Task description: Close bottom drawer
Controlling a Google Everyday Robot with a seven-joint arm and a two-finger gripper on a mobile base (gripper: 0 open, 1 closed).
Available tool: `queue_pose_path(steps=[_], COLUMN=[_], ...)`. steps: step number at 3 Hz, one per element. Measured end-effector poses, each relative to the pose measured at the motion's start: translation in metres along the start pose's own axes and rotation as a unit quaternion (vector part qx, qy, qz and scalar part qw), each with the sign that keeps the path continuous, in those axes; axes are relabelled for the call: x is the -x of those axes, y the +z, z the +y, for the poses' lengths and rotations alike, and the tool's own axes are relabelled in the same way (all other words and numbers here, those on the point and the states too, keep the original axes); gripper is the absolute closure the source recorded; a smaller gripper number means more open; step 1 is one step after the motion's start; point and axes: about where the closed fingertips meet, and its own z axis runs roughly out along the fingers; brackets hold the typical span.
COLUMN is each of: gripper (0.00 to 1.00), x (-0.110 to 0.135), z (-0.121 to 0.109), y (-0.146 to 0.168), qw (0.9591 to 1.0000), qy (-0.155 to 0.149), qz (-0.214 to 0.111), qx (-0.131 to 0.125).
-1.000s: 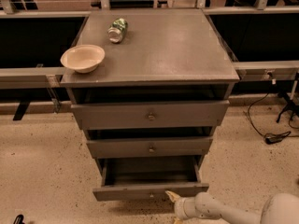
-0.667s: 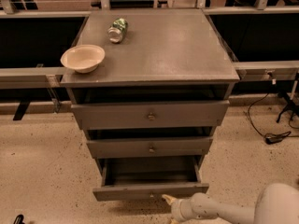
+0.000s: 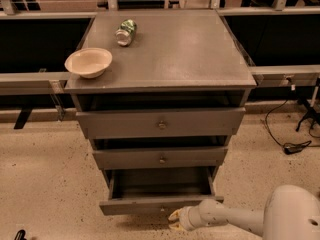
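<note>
The bottom drawer of the grey cabinet is pulled out, with its plain grey box open to view. Its slim front panel faces me and its knob sits low at the centre, near my fingertips. My gripper is on the end of the white arm that reaches in from the lower right. It sits just below and in front of the drawer's front panel, near the middle. The yellowish fingertips point left towards the panel.
The middle drawer and the top drawer are slightly ajar. A cream bowl and a tipped green can lie on the cabinet top. Black cables lie on the speckled floor at the right. Pale grey rails run behind.
My gripper has slid a little to the left along the front of the bottom drawer. The drawer stands open as before.
</note>
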Motion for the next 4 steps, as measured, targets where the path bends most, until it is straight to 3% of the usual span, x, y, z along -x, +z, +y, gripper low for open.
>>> queue_pose_path(steps=[1,2,4], gripper=[0.86,1.0,1.0], x=[-0.001,-0.013,-0.029], z=[-0.021,-0.036,-0.051], y=[0.002,0.003,0.015], qw=[0.9998,0.9993,0.9984], qy=[-0.004,-0.001,-0.007], qz=[-0.004,0.0,0.024], qx=[-0.018,-0.038,-0.051])
